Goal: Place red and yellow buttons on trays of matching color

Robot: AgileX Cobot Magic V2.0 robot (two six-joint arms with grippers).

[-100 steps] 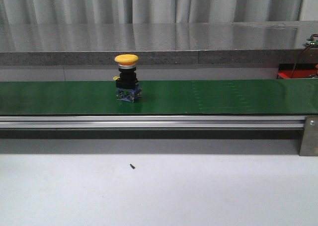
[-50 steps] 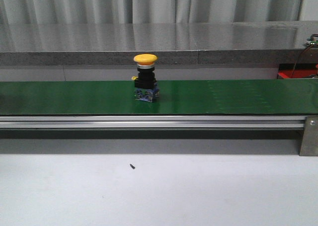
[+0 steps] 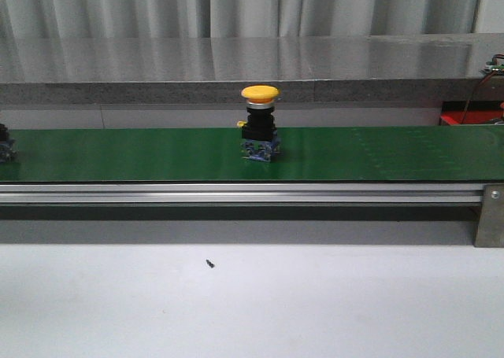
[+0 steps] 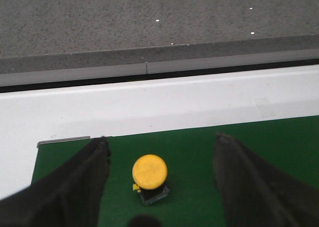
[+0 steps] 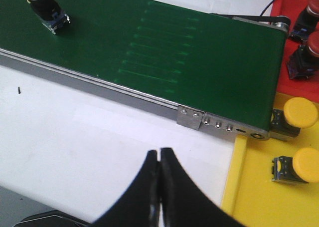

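Yellow button [image 3: 260,122] standing upright on the green belt [image 3: 118,153], mid-frame in my front view.

My left gripper [image 4: 159,187] hangs over the belt with its fingers [image 4: 75,182] spread wide; the yellow-capped button in its view sits between them, untouched, though I can't tell if it is the same one. My right gripper [image 5: 159,187] has its fingers pressed together on nothing, over the white table [image 5: 75,137], well apart from the button. Against a second ago, the button has travelled rightward along the belt, and another dark object [image 3: 5,147] now shows at the belt's left edge. The right wrist view shows the yellow tray [image 5: 239,197] with yellow buttons and the red tray [image 5: 286,12] with red ones.
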